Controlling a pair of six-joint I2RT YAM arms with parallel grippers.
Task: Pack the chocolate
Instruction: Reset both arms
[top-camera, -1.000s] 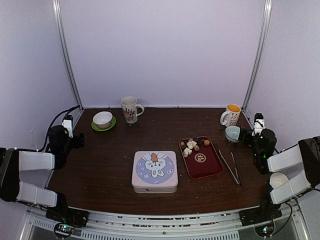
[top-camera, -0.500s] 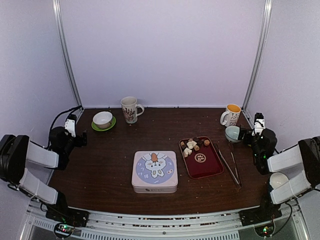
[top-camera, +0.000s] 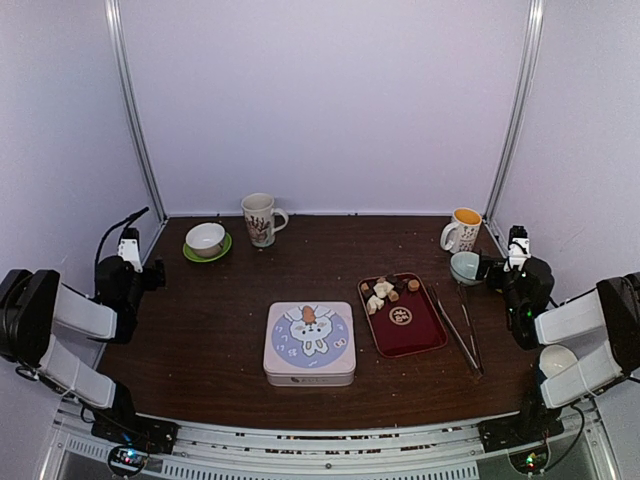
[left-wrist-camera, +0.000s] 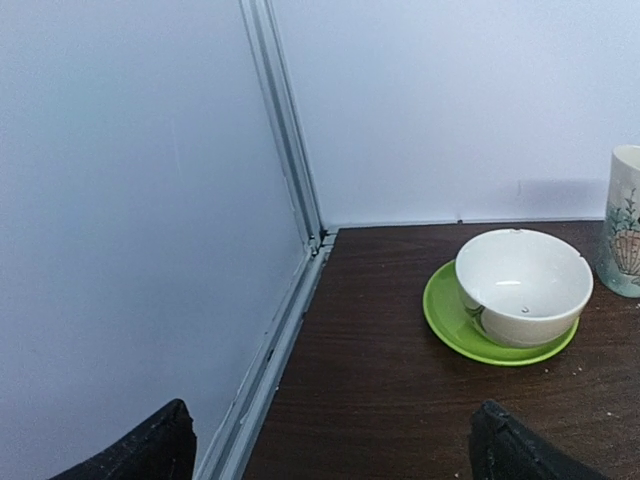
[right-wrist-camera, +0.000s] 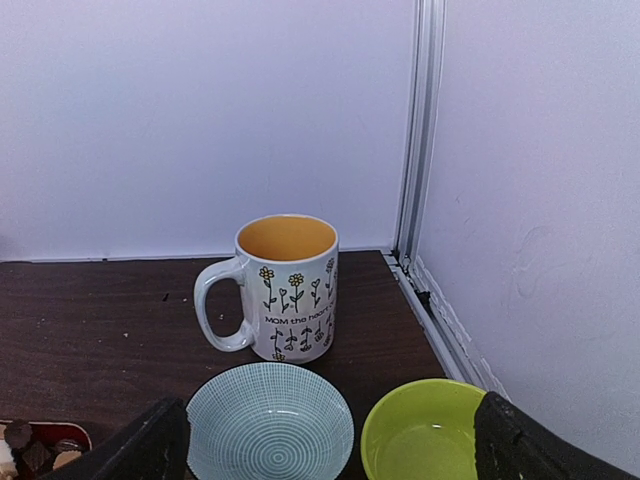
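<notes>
While both arms hang at the side edges of the counter (top-camera: 200, 340), the chocolate (top-camera: 383, 291) lies in a small heap of brown, tan and cream pieces at the 11 o'clock corner of the dark-red tray (top-camera: 410, 330), well apart from either gripper. That tray sits toward 3 o'clock from the counter's middle. The metal tongs (top-camera: 458, 325) lie just beside its 3 o'clock edge, and a square tin (top-camera: 310, 343) with a rabbit on its lid sits near its 9 o'clock side, not touching it.

The left gripper (left-wrist-camera: 330, 455) has its jaws spread wide with nothing between them, at the counter's 9 o'clock edge, aimed toward the far left corner. In its wrist view a white bowl (left-wrist-camera: 523, 285) rests on a green saucer (left-wrist-camera: 450, 320) at about 2 o'clock, and a patterned mug (left-wrist-camera: 625, 220) stands just beyond at 3 o'clock.

The right gripper (right-wrist-camera: 330, 450) is likewise wide and empty, at the counter's 3 o'clock edge. Just ahead of it a teal lined bowl (right-wrist-camera: 270, 430) and a green bowl (right-wrist-camera: 430, 435) sit side by side; whether they touch I cannot tell. A flowered mug (right-wrist-camera: 285, 290) with a yellow inside stands upright at 12 o'clock from the teal bowl.
</notes>
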